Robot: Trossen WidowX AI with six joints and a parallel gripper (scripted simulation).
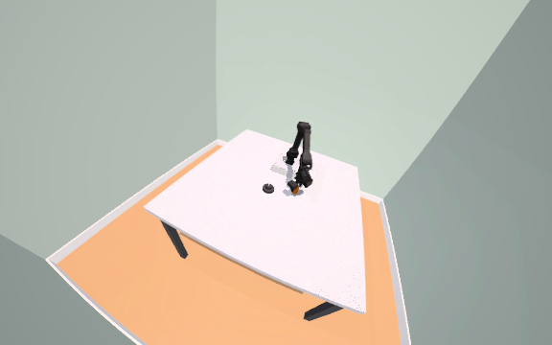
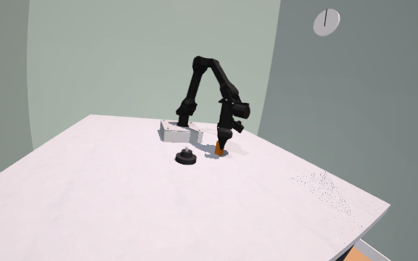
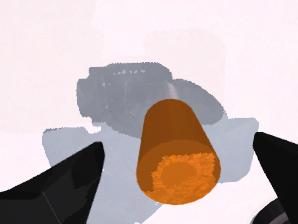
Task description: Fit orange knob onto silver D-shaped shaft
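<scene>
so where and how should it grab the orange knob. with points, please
Best gripped around its round side wall, coming straight down from above. The orange knob (image 1: 296, 190) (image 2: 218, 148) (image 3: 172, 135) stands upright, taller than it is wide, and the open gripper (image 1: 293, 187) (image 2: 221, 148) (image 3: 180, 144) has a finger on either side. That should leave its underside, where the hole is, free for the shaft.
</scene>
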